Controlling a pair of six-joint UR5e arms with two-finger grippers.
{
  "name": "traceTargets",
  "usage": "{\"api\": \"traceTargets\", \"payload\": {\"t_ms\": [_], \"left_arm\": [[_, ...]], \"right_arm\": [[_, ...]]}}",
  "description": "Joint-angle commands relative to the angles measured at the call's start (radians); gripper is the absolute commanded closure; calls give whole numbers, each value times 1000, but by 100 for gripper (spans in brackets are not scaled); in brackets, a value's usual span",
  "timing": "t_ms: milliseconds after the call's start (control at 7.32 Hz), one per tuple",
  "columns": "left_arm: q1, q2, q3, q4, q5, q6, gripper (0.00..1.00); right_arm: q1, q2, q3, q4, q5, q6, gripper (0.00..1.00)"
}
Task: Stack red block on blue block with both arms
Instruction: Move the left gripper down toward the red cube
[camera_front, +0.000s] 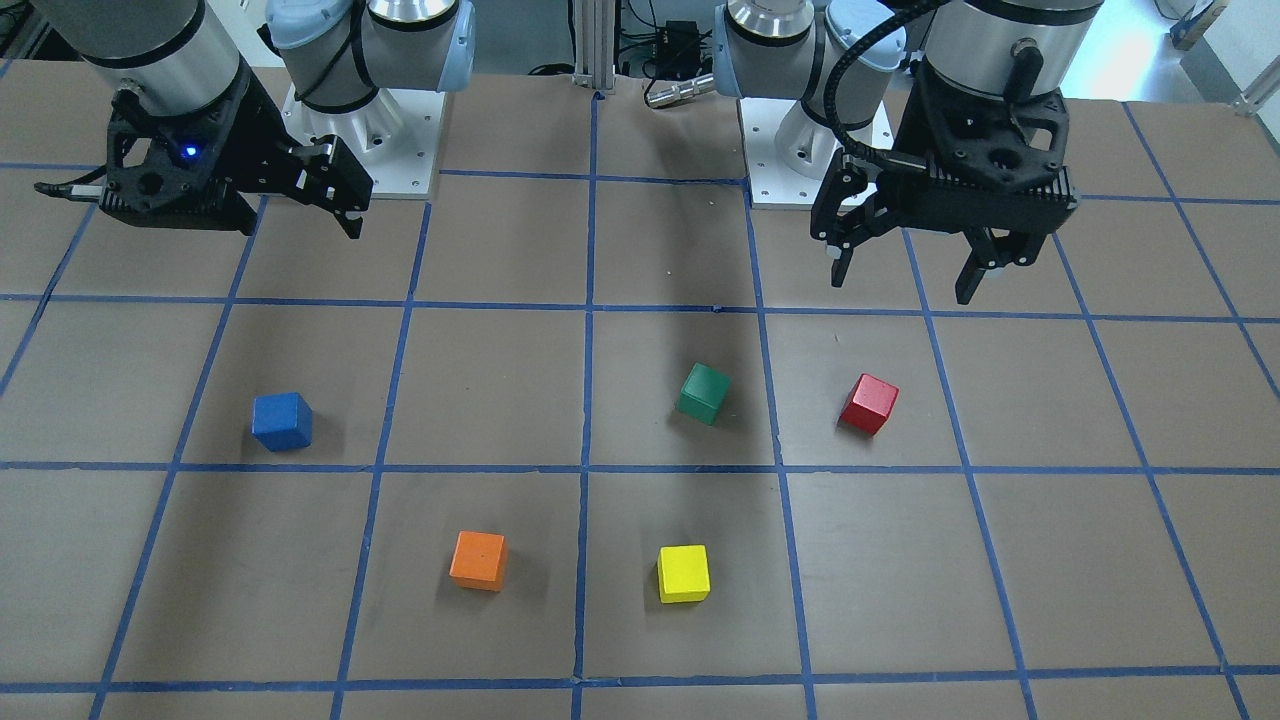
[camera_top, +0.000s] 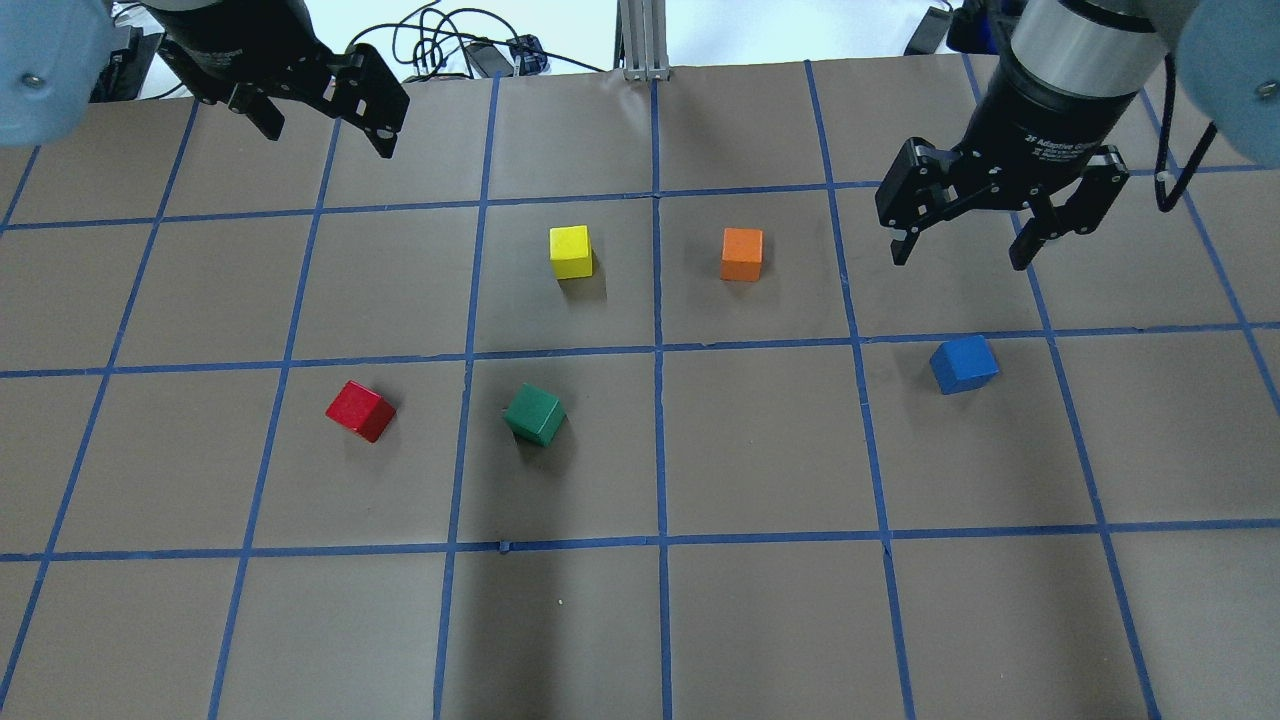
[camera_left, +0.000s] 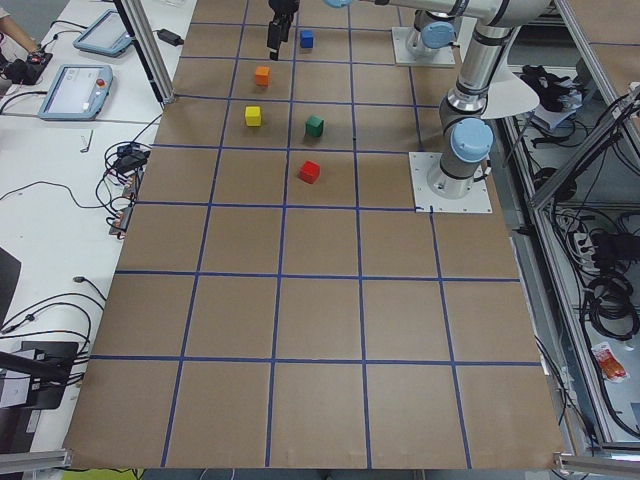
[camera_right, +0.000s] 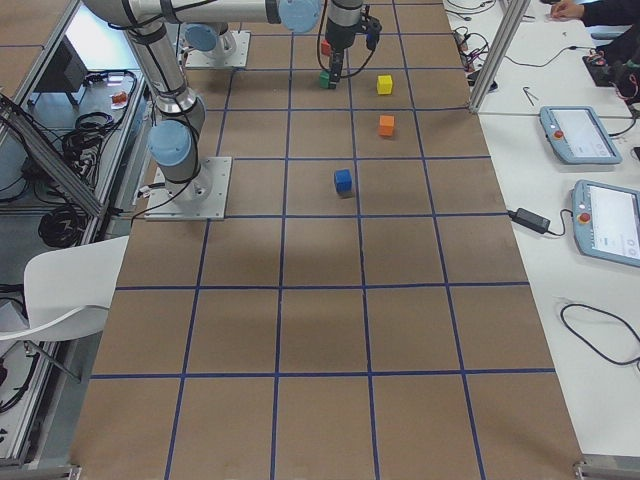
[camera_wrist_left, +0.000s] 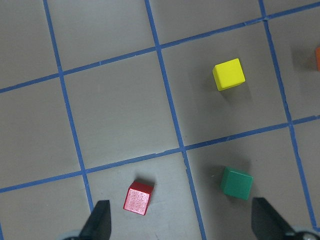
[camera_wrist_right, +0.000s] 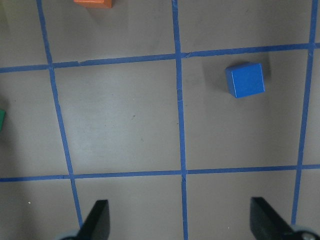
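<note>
Nothing of the job is done yet, as I judge it. My left tool hangs wide open and empty above the desk, and my right tool is just as open and empty. The red block sits on my left near the green block. The blue block lies well apart, near my right tool. Pick-up, carry and stacking all remain. I see no box or tray.

table – grey-brown sheet, blue tape grid. cubes all plain, no markings: red block, blue block, green cube, yellow cube, orange cube. left gripper and right gripper black – arms silver-grey, light-blue joint caps.
</note>
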Motion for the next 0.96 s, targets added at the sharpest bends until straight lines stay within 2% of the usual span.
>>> {"api": "traceTargets", "payload": {"t_ms": [0,273,683,820], "left_arm": [[0,1,0,0,-5,-13,0],[0,4,0,0,-5,-14,0],[12,24,-6,-110,-5,-55,0],[11,12,6,-110,-5,-96,0]], "right_arm": [[0,-1,4,0,0,0,0],[0,-1,4,0,0,0,0],[0,-1,4,0,0,0,0],[0,-1,4,0,0,0,0]]}}
